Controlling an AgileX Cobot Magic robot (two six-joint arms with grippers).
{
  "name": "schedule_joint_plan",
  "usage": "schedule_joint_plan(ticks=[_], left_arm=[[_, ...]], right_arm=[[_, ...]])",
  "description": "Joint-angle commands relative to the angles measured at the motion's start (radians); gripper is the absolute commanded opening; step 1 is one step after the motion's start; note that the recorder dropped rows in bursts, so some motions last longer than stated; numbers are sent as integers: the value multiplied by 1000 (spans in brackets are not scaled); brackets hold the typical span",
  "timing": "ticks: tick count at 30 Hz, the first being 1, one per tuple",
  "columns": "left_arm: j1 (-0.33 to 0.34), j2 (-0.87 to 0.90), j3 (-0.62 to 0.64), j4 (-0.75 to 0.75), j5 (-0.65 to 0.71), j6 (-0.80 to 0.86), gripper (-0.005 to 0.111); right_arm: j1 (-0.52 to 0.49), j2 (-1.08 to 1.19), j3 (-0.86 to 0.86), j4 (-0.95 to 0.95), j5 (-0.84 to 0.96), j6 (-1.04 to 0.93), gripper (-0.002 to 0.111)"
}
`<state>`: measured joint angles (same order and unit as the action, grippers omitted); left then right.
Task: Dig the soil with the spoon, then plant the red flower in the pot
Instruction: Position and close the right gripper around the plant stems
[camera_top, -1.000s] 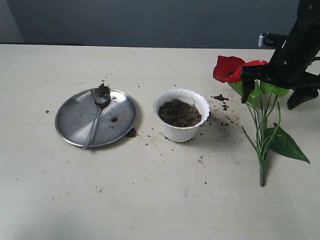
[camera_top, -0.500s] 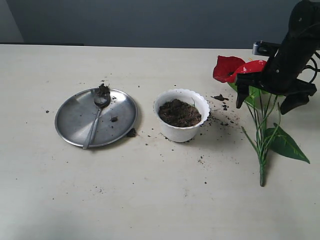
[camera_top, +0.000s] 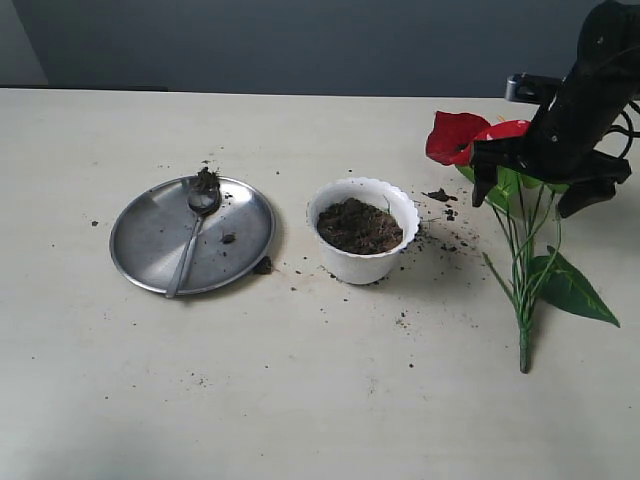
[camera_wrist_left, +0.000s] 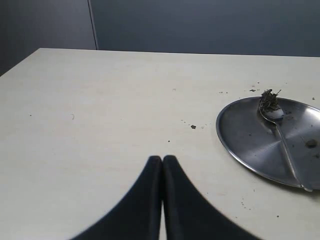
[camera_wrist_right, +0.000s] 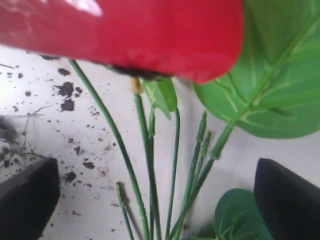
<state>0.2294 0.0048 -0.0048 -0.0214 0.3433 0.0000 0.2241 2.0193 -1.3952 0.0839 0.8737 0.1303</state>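
The red flower (camera_top: 455, 137) lies on the table at the right, its green stems (camera_top: 524, 280) pointing toward the near edge. My right gripper (camera_top: 530, 195) hangs open just over the stems, one finger on each side. In the right wrist view the stems (camera_wrist_right: 149, 165) run between its fingers (camera_wrist_right: 27, 200), under a red bloom (camera_wrist_right: 150, 35). The white pot (camera_top: 362, 262) stands mid-table with soil (camera_top: 360, 225) in it. The spoon (camera_top: 188, 245) rests on the steel plate (camera_top: 150, 240), a clump of soil in its bowl. My left gripper (camera_wrist_left: 162, 161) is shut and empty.
Loose soil crumbs (camera_top: 440, 195) are scattered between the pot and the flower, and around the plate. A large green leaf (camera_top: 572, 290) spreads to the right of the stems. A dark wall runs behind the table's far edge.
My right gripper has shifted a little to the left and turned slightly above the flower's stems, still open. The flower, pot and spoon have not moved.
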Motion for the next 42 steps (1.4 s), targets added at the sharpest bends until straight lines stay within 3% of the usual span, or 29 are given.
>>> schedule_joint_plan(ticks=[1,42], left_arm=[[-3,-5,5,0,-9,0,0],[-3,-5,5,0,-9,0,0]], right_arm=[[-4,-2,2,-6,-21,-68,103],[-4,55,5,27,-3,-139,103]])
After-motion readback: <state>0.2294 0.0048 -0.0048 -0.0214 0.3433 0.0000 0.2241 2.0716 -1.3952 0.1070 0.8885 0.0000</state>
